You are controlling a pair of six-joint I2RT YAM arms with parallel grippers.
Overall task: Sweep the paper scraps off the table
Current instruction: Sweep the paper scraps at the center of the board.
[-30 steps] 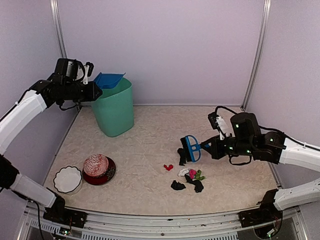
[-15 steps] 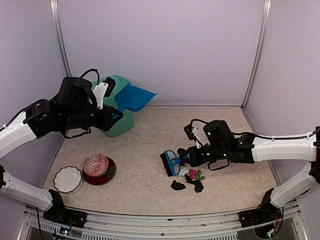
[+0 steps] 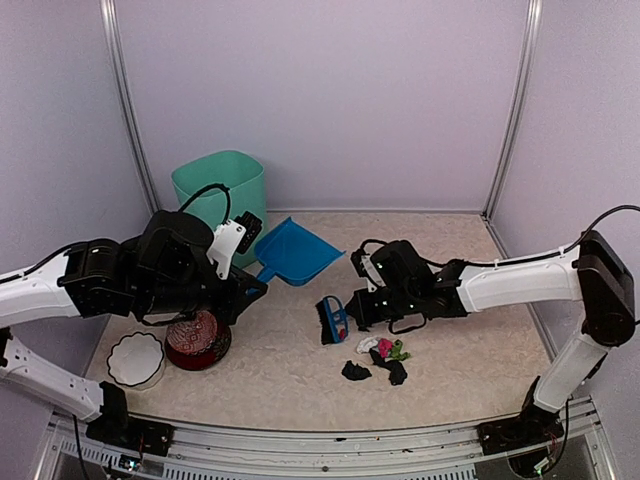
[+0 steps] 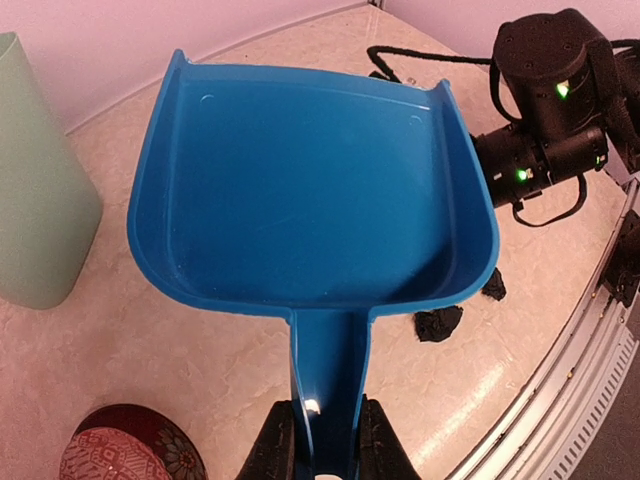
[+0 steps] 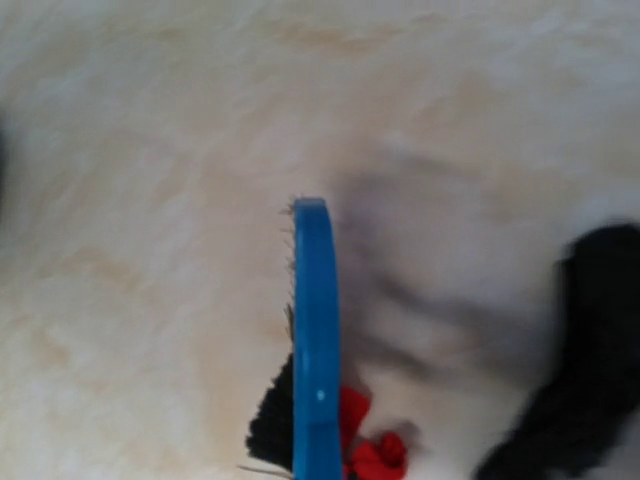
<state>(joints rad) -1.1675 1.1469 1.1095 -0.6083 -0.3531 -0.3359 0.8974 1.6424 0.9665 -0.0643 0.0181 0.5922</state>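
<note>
Dustpan (image 4: pixel 310 200), handle clenched in left jaws, hangs left of the paper scraps (image 3: pixel 380 358); right jaws grasp a brush (image 3: pixel 333 320) (bristles against a red scrap (image 5: pixel 375 455)) beside them.

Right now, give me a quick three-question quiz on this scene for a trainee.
1. True or false: the dustpan in the left end effector holds scraps.
2. The right end effector grips: A brush, B dustpan, C nothing.
3. In the right wrist view, what colour is the scrap by the brush bristles?
Key: 1 false, it is empty. 2 A. 3 red.
</note>
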